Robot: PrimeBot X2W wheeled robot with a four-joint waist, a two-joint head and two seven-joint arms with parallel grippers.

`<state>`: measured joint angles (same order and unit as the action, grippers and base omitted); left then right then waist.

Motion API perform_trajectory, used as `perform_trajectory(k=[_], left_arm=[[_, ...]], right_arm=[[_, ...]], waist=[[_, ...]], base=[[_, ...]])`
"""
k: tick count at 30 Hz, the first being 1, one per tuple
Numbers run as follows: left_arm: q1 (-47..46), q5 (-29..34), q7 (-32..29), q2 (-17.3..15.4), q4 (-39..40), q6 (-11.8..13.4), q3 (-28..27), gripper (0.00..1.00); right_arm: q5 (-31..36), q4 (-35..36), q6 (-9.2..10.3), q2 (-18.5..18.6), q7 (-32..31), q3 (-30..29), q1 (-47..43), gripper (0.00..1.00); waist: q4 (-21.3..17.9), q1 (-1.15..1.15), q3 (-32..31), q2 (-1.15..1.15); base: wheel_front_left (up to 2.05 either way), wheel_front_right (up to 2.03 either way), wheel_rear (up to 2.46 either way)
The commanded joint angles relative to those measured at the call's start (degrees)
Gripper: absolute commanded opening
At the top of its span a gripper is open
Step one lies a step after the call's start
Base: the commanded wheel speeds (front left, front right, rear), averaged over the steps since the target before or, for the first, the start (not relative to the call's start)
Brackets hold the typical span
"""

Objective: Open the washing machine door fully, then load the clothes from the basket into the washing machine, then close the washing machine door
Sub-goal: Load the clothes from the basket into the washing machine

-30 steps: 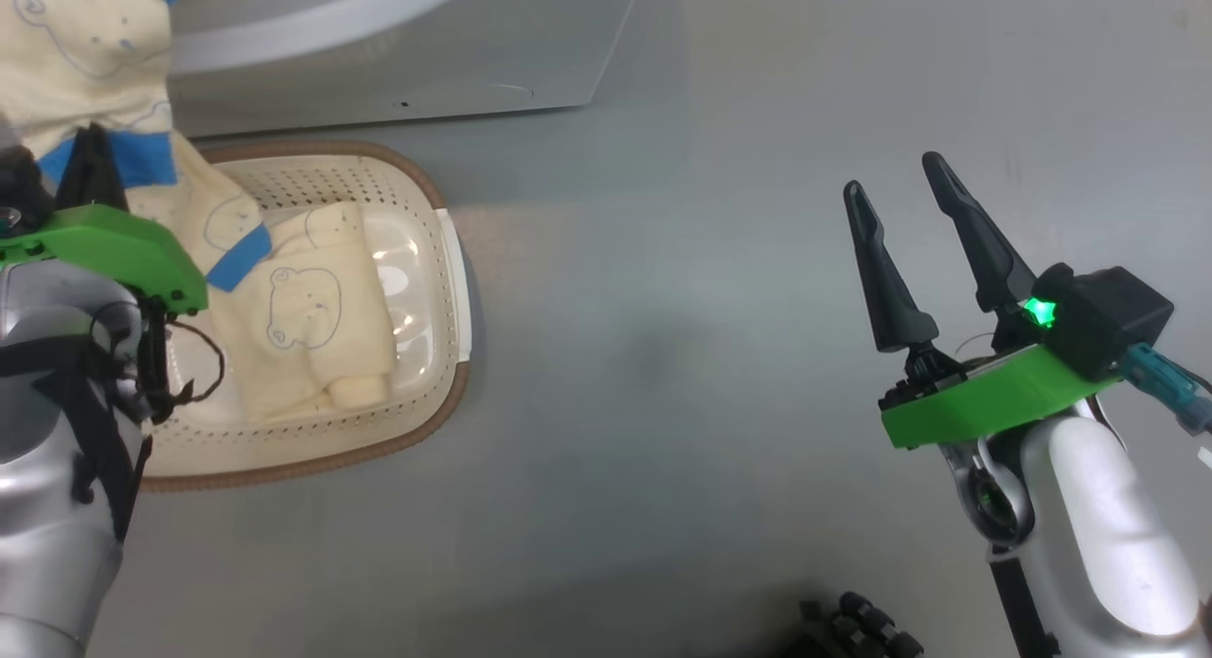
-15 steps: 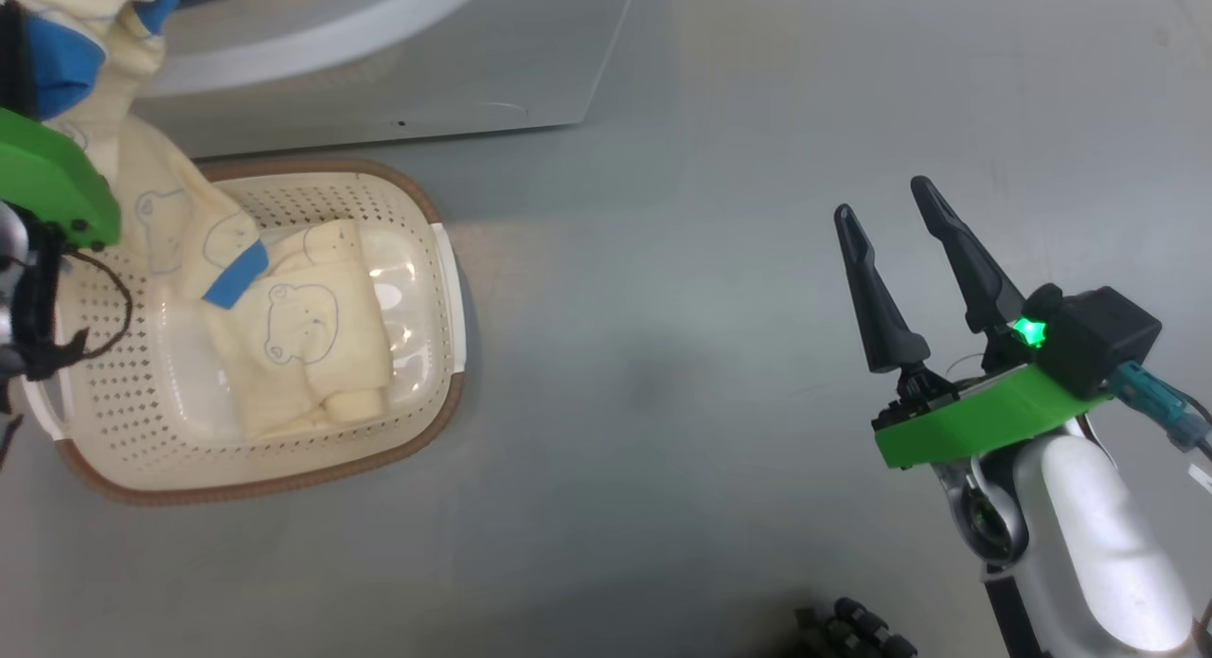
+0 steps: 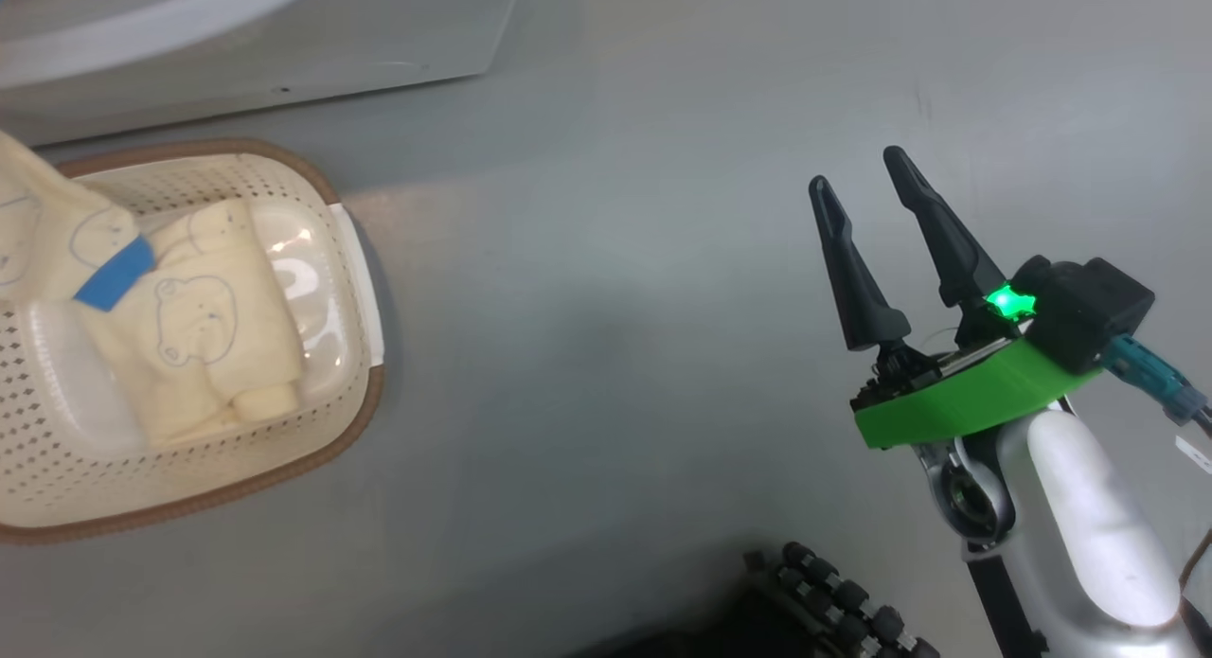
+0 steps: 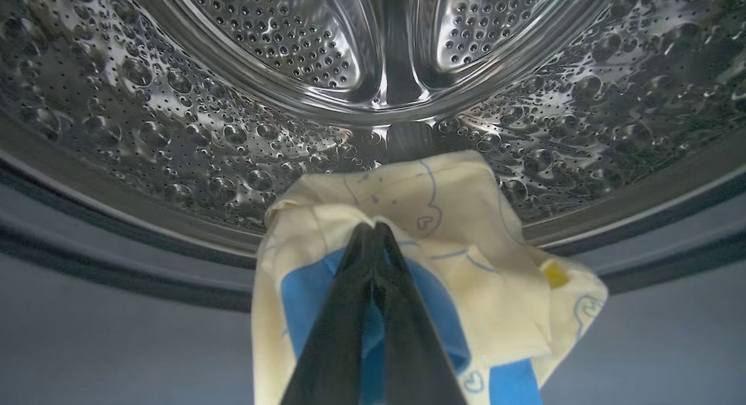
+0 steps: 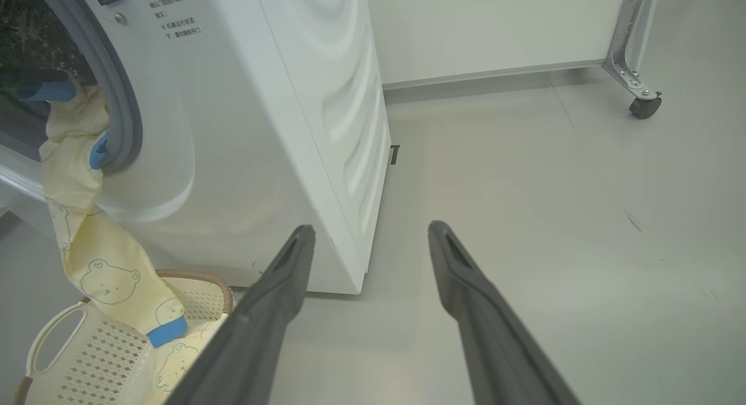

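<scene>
**Clothes** point(image 4: 443, 218): one cream-yellow garment with blue bear outlines and blue patches is pinched at its upper end by the left pincer point(image 4: 373, 227). The fingers are pressed together, with cloth between and around them.

**Position:** the held end sits at the mouth of the washing machine point(image 5: 233, 131), just over the lower lip of the perforated steel drum point(image 4: 280, 49). In the right wrist view the garment trails out of the opening and over the grey gasket point(image 5: 127, 125). It then runs down the white front panel, and its blue-cuffed lower end reaches into the basket point(image 3: 237, 483). More bear-print cloth lies folded on the basket's bottom.

**Basket:** upright on the floor point(image 3: 615, 308), just in front of the machine's base.

**Right pincer** point(image 3: 857, 168): fingers spread wide, holding nothing. It hangs above bare floor, well apart from the basket and to its right in the head view.

**Surroundings:** a castor point(image 5: 644, 105) on a metal bracket stands by the far wall.
</scene>
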<state>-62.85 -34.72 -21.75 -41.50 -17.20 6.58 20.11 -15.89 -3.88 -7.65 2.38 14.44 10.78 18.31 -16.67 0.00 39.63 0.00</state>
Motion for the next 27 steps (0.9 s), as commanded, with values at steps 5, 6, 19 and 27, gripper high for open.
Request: perform_trajectory(k=[5,6,19,27], left_arm=[[-11.0,5.2,3.3,-5.7,-4.6,-1.6,-1.9,0.00],[-12.4,6.0,4.3,-5.9,-5.6,-1.8,-1.7,0.00],[-25.2,12.3,20.2,-4.8,-20.4,-3.9,-0.1,0.00],[-27.8,11.0,19.4,-1.7,-27.7,-5.2,0.9,1.00]], right_arm=[[-1.9,1.8,0.16,0.5,0.6,2.5,1.0,1.00],[-2.0,1.8,0.16,0.5,0.6,2.6,1.2,1.00],[-3.3,1.9,0.16,0.5,0.6,4.4,2.0,1.00],[-2.7,1.5,0.16,0.5,0.6,4.3,2.6,1.00]], waist=[[-4.4,0.00,4.4,0.00],[-4.8,0.00,4.9,0.00],[-6.9,0.00,8.4,0.00],[-5.7,0.00,8.5,0.00]], base=[[0.00,0.00,0.00],[0.00,0.00,0.00],[0.00,0.00,0.00],[0.00,0.00,0.00]])
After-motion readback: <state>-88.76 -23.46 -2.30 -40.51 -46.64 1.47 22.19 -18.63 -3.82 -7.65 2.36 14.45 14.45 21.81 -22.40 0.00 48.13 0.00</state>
